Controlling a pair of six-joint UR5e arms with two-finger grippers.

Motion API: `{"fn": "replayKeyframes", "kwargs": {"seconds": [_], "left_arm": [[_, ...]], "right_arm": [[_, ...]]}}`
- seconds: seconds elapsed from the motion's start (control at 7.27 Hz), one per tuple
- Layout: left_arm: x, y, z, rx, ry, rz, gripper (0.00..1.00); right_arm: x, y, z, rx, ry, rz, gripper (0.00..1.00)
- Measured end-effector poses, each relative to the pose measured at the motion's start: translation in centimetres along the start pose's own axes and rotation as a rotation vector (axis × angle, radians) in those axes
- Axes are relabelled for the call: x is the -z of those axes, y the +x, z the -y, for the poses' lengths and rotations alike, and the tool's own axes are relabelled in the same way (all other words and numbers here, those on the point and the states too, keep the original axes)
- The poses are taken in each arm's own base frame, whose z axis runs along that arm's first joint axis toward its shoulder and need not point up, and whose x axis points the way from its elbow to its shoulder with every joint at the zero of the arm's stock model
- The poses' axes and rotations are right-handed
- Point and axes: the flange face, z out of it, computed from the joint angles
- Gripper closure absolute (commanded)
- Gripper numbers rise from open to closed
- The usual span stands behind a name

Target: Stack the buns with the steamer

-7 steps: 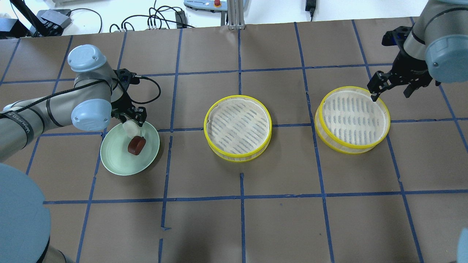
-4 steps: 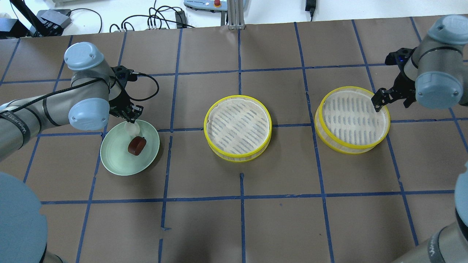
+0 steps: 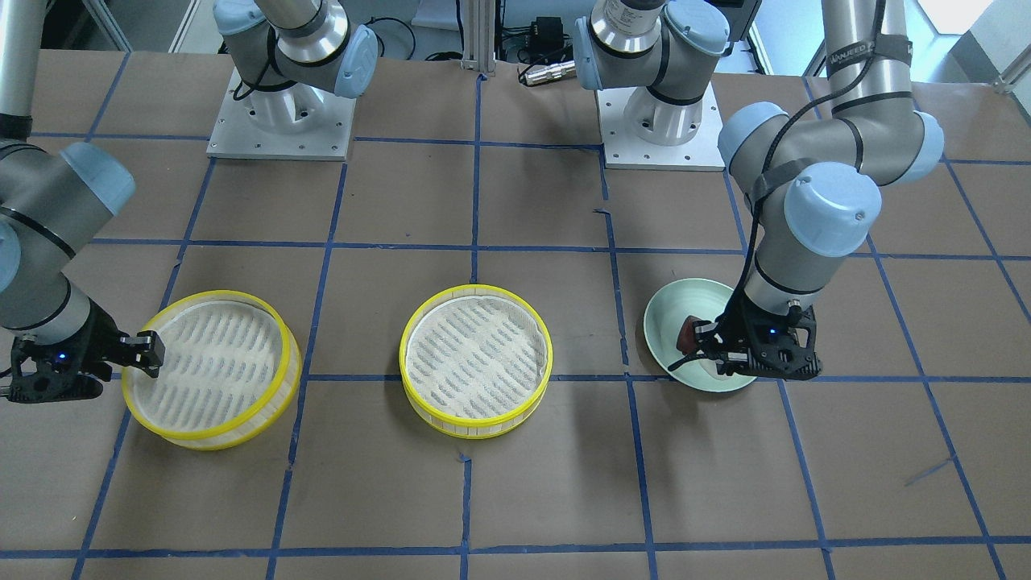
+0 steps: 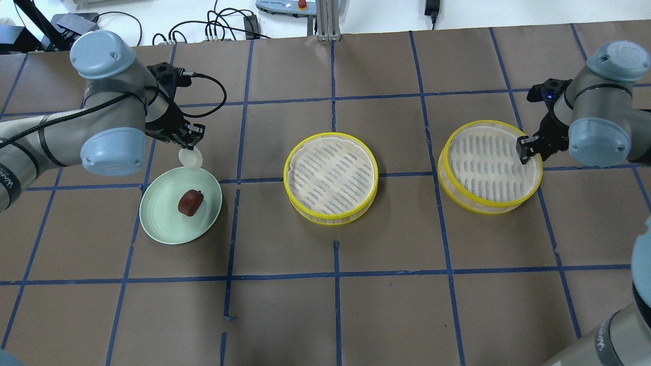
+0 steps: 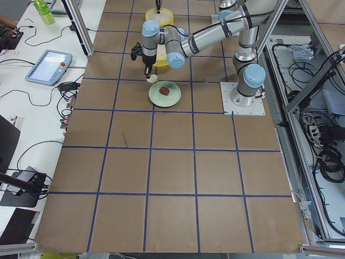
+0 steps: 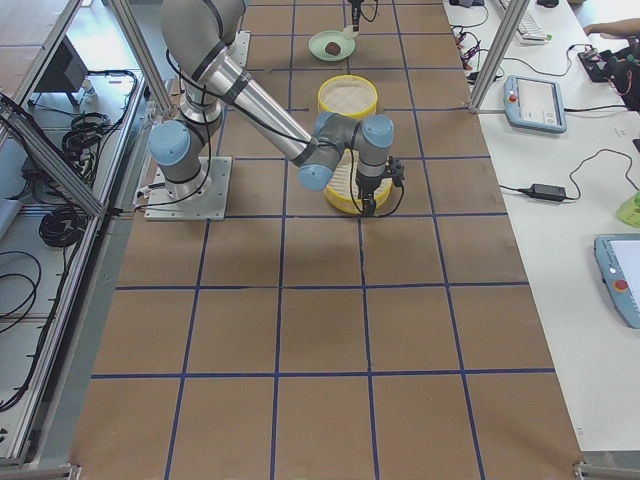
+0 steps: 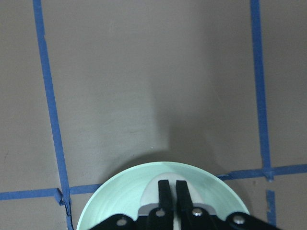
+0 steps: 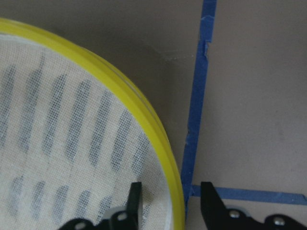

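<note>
Holding the white bun (image 4: 191, 159) tight between its two fingers, the left gripper (image 4: 188, 146) hangs over the far edge of the pale green plate (image 4: 161, 231) at the left of the overhead view. The reddish-brown bun (image 4: 190, 203) lies in the middle of that plate. The right gripper (image 8: 171, 203) is open at the right-hand steamer (image 4: 491, 123), one finger inside its yellow rim and one outside, and the other steamer (image 4: 330, 135) stands in the middle of the bench (image 4: 407, 305).
</note>
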Motion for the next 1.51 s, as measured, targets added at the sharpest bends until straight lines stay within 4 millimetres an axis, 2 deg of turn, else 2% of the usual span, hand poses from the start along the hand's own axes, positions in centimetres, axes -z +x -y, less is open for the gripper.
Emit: {"fn": "replayKeyframes", "kwargs": {"seconds": [0.28,0.41,0.55,0.69,0.83,0.96,1.1,1.24,1.38,1.51], "left_arm": [[1.1,9.3,-0.1,0.049,0.024,-0.07,0.99],[1.1,14.2,-0.6,0.067,0.023,-0.131,0.9],[0.4,18.7,-1.0,0.091,0.026,-0.19,0.06],[-0.8,21.6,-1.2,0.112,0.037,-0.222,0.0],[-1.7,22.7,-1.3,0.12,0.039,-0.232,0.0],[-2.1,23.1,-1.3,0.12,0.041,-0.234,0.0],[-2.1,23.0,-1.2,0.089,0.052,-0.224,0.0],[-1.9,21.5,-0.7,0.03,0.072,-0.185,0.0],[-1.6,18.1,0.1,-0.02,0.089,-0.133,0.0],[-1.2,13.8,0.4,-0.056,0.091,-0.096,0.0]], "right_arm": [[0.4,0.1,0.2,0.0,0.006,0.011,0.84],[1.3,0.3,0.5,0.0,0.012,0.008,0.84],[3.1,0.7,1.0,-0.001,0.013,0.008,0.84],[5.7,1.2,1.6,-0.003,0.004,0.013,0.84],[8.0,1.5,2.0,-0.005,-0.008,0.021,0.84],[9.4,1.6,2.2,-0.007,-0.018,0.028,0.84],[9.8,1.7,2.2,-0.011,-0.024,0.032,0.84],[10.0,1.4,2.3,-0.022,-0.027,0.033,0.84],[10.1,0.3,2.5,-0.042,-0.029,0.033,0.84],[10.3,-2.1,3.1,-0.058,-0.029,0.03,0.84]]}}
